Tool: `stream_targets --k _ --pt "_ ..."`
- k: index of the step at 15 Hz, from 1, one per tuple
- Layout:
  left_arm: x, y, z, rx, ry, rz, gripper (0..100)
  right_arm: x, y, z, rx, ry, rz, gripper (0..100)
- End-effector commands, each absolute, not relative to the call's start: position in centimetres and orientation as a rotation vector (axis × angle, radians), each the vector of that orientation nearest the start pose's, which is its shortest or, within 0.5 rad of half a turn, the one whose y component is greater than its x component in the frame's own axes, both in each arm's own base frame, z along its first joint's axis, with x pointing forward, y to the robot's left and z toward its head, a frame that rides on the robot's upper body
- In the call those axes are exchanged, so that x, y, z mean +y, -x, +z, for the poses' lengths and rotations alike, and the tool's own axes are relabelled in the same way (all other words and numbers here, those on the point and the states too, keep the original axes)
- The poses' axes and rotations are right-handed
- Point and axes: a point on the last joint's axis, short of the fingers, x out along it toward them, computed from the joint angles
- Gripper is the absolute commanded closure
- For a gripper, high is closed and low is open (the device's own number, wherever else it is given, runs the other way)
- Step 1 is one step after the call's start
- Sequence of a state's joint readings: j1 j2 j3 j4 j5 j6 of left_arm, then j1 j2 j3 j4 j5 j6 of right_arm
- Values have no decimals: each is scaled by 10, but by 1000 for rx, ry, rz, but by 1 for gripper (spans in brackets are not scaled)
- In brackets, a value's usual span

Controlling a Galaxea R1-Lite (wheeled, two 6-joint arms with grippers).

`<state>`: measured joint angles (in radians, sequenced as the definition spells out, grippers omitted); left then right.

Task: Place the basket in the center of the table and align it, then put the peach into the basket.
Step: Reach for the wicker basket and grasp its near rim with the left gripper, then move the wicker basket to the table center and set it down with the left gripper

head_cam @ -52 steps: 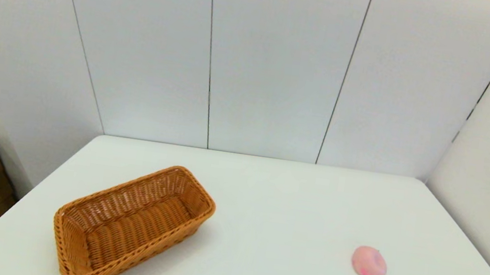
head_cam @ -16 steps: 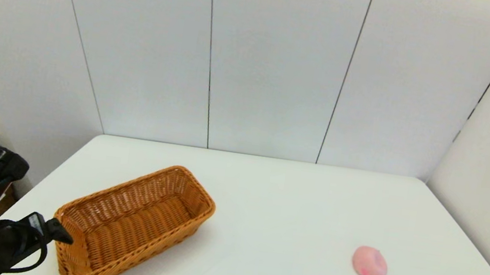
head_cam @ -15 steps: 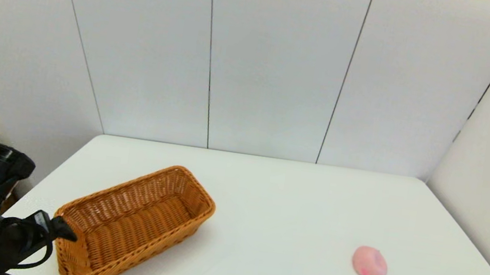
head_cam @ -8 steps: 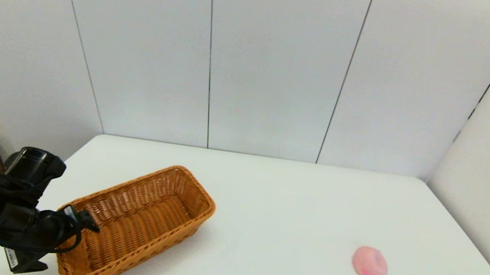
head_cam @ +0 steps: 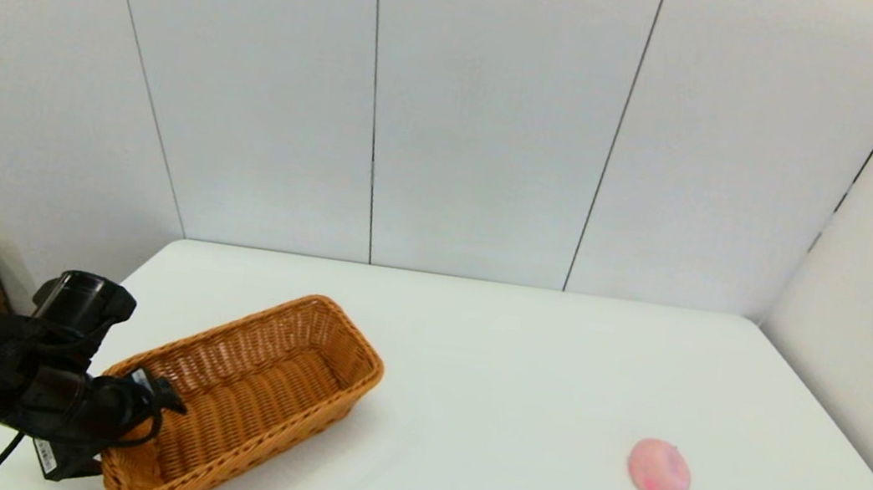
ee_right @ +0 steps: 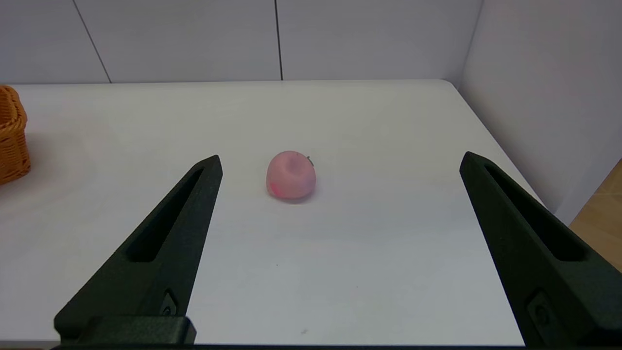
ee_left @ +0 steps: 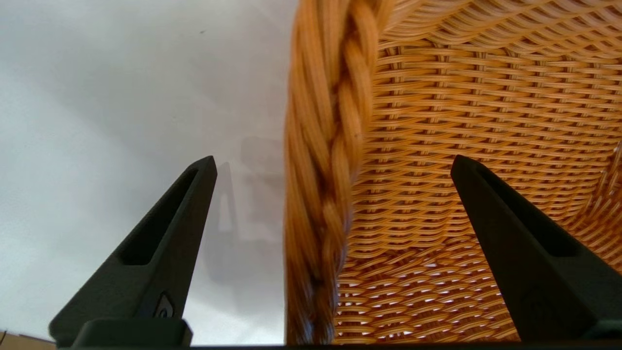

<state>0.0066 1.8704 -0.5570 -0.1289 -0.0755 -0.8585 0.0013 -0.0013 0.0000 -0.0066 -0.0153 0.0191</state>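
Basket [head_cam: 248, 397]: sits on the left part of the table [head_cam: 521, 374], skewed to its edges, so it is neither centred nor aligned yet.
Left gripper [ee_left: 330, 165]: I have it at the basket's near-left end with the fingers spread and nothing clamped. One finger [ee_left: 160, 253] is outside the wall, the other inside, and the braided rim [ee_left: 325, 160] runs between them. I judge this straddle is set up for a pinch on the rim, to drag and turn the basket.
Peach [head_cam: 658, 470]: lies alone on the right side of the table, well apart from the basket.
Right gripper [ee_right: 340, 160]: parked out of the head view, fingers wide apart and empty, facing the peach from short of it.
Risk: a thin wicker wall may flex or slip under a one-sided pull.
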Motion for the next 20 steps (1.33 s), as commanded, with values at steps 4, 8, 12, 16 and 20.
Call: stream_targets --k 4,8,12,16,20 --pt "-1 -245 51 1095 808 434 100 0 23 76 -9 -18 -14 0" --pt "-1 -243 54 1086 810 429 100 0 23 77 -11 -18 -14 0" --pt "-4 -237 81 992 826 352 100 0 23 76 -8 -18 -14 0" --pt "-41 -225 148 946 779 119 100 0 23 76 -8 -18 -14 0" --pt "-79 -250 155 982 724 -32 100 0 23 76 -9 -18 -14 0"
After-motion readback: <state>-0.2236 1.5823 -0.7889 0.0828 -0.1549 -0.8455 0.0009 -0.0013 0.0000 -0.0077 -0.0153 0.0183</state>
